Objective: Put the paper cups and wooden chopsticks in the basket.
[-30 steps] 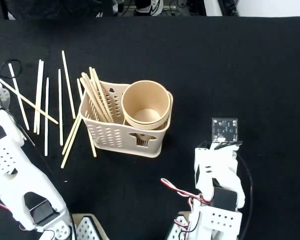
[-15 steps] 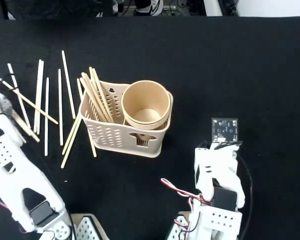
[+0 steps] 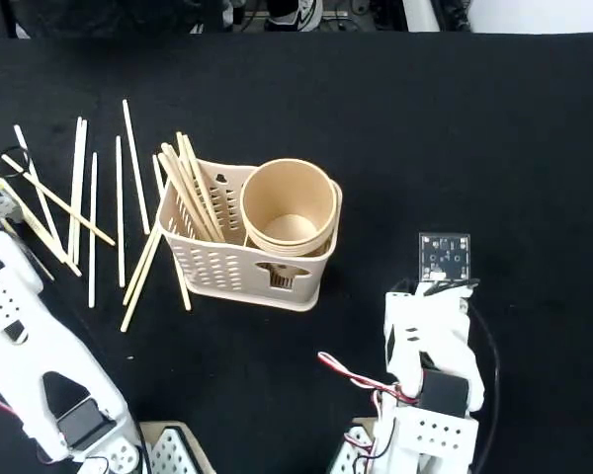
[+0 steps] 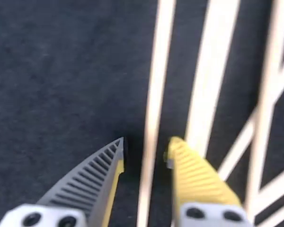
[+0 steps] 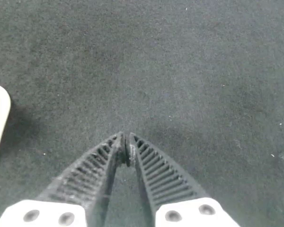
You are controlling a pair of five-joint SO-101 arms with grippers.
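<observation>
Wooden and pale, one chopstick (image 4: 155, 94) runs straight through the gap between the left fingers (image 4: 194, 175). They are spread over the black table (image 4: 47, 61), one tip on either side of the stick and neither pressing it. Its long axis lies along the way the fingers point, so they would close across its thin width, which I judge the right way round for a pinch. A second chopstick (image 4: 206, 85) lies just beside the yellow finger and may get caught too.

From above, the left arm (image 3: 20, 336) stands at the table's left edge among the loose chopsticks (image 3: 92, 227). The basket (image 3: 232, 272), to their right, already holds the paper cups (image 3: 289, 222) and a bundle of chopsticks (image 3: 188, 188). The right fingers (image 5: 151, 170) are pressed together on nothing, on the basket's far side, so the left arm is nearer.
</observation>
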